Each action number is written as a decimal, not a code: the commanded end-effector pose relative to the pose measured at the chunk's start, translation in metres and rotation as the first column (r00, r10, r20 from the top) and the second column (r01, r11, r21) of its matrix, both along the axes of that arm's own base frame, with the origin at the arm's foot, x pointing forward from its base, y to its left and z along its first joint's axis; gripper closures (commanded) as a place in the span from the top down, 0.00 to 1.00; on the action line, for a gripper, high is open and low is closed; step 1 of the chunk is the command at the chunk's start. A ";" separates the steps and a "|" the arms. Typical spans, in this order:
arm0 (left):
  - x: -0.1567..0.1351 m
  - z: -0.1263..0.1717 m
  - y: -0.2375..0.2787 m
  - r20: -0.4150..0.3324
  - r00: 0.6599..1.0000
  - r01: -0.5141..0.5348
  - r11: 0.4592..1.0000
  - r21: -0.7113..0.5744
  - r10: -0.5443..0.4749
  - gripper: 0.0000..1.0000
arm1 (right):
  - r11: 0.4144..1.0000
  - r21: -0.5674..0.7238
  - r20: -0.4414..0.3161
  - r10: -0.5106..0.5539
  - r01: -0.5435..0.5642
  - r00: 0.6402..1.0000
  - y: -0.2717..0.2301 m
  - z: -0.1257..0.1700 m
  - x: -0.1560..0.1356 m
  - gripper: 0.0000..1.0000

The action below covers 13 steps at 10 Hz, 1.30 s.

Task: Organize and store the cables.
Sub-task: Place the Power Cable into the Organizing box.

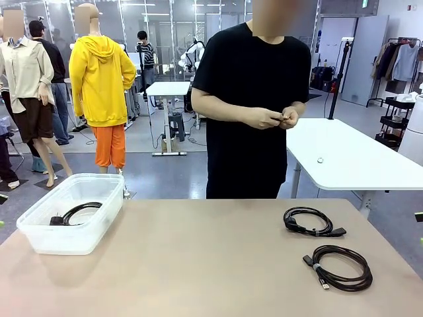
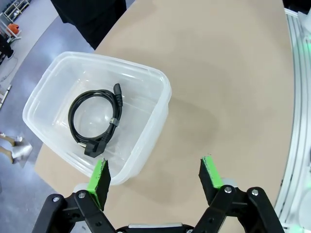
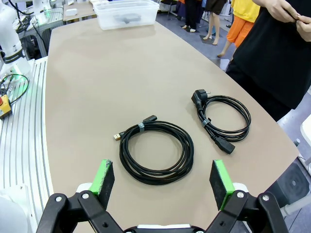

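Note:
Two coiled black cables lie on the right side of the tan table: a power cable [image 1: 314, 222] with a plug, and nearer me a thinner cable [image 1: 340, 267] with a USB end. My right gripper [image 3: 163, 180] hovers open just short of the thinner cable [image 3: 156, 151], and the power cable [image 3: 223, 120] lies beyond it. A third coiled cable [image 2: 96, 119] rests inside the clear plastic bin [image 2: 155, 121]. My left gripper [image 2: 155, 177] hangs open above the table by the bin's near corner, holding nothing.
The clear bin [image 1: 109, 214] stands at the table's left side. A person in a black shirt [image 1: 254, 99] stands at the far edge, hands together at chest height, fiddling with something small. A white table [image 1: 350, 155] is behind on the right.

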<state>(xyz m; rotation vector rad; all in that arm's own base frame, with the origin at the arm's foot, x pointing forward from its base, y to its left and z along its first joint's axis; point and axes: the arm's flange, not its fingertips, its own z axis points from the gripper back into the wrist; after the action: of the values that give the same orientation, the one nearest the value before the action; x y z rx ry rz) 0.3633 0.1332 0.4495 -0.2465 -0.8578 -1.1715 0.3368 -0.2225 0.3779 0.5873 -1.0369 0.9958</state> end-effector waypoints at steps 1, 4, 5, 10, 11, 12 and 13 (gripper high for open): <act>-0.004 0.001 -0.002 -0.004 1.000 -0.017 1.000 -0.003 0.017 0.93 | 1.000 0.001 0.005 -0.006 0.006 1.000 0.000 0.001 0.001 1.00; -0.004 0.001 -0.002 -0.004 1.000 -0.017 1.000 -0.003 0.017 0.93 | 1.000 0.000 0.000 0.000 0.000 1.000 0.000 0.000 0.000 1.00; -0.004 0.001 -0.002 -0.004 1.000 -0.017 1.000 -0.003 0.017 0.93 | 0.995 -0.097 -0.032 -0.009 0.006 0.999 0.021 0.012 0.019 1.00; -0.004 0.001 -0.002 -0.004 1.000 -0.017 1.000 -0.003 0.017 0.93 | 0.887 -0.443 -0.165 0.062 -0.130 0.984 0.133 0.023 0.121 1.00; -0.004 0.001 -0.002 -0.004 1.000 -0.017 1.000 -0.003 0.017 0.93 | 0.861 -0.488 -0.190 0.056 -0.144 0.980 0.151 0.021 0.141 1.00; -0.004 0.001 -0.002 -0.004 1.000 -0.017 1.000 -0.003 0.017 0.93 | 0.808 -0.569 -0.203 0.042 -0.153 0.978 0.170 0.013 0.160 1.00; -0.004 0.001 -0.002 -0.004 1.000 -0.017 1.000 -0.003 0.017 0.93 | 0.781 -0.599 -0.222 0.051 -0.177 0.974 0.183 0.005 0.179 1.00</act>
<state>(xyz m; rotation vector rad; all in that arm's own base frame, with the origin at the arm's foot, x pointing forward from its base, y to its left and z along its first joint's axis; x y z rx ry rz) 0.3617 0.1331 0.4498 -0.2456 -0.8586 -1.1682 0.4962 -0.0413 0.3889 0.2190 -0.5342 1.2830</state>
